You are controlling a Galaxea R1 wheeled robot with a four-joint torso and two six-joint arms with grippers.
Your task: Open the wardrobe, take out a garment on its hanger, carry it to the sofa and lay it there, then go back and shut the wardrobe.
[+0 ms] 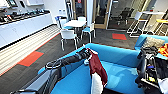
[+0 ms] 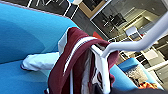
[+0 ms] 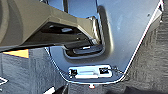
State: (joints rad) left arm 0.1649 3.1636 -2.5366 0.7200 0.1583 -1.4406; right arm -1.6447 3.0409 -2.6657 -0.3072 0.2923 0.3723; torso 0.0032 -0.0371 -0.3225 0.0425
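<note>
The robot's left arm reached out over the sofa (image 1: 120,75), its left gripper (image 1: 86,53) at the top of the garment (image 1: 98,68), which hung from it above the blue seat. Whether the jaws were clenched on the hanger could not be made out in the head view. The dark red jacket drooped down with a white sleeve at its lower end, close to the seat cushion. In the left wrist view the thin white hanger (image 2: 107,53) ran through the jacket's collar, and a white sleeve (image 2: 40,62) trailed across the blue upholstery. The right gripper sat folded at the robot's right side, over the floor; its jaws could not be told. Near it on the sofa lay a grey cushion (image 1: 153,42) and something orange (image 1: 163,50). Beyond the sofa back, dark carpet with red-orange patches (image 1: 31,58) stretched to a white table (image 1: 75,23) ringed by white chairs (image 1: 68,35). A long white counter (image 1: 23,26) ran along the far left wall.
</note>
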